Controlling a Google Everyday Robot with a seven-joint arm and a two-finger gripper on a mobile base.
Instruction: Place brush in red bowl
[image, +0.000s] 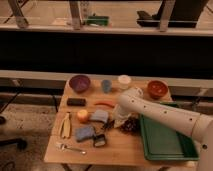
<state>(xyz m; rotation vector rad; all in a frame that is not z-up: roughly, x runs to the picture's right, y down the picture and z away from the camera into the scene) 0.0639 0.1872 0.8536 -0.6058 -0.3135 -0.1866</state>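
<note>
The brush (100, 140) lies on the wooden table (125, 150) near the front, with its blocky black head and pale bristles toward me and its thin handle running up to the right. The red bowl (157, 89) stands at the back right corner. My gripper (118, 120) hangs at the end of the white arm (160, 114), low over the table, just right of and behind the brush, near the handle's far end. It is apart from the red bowl.
A green tray (167, 137) fills the right front. A purple bowl (80, 83), blue cup (106, 86) and white cup (124, 81) line the back. An orange (82, 115), grey sponge (100, 116), blue sponge (85, 132), banana (65, 125) and fork (70, 148) lie to the left.
</note>
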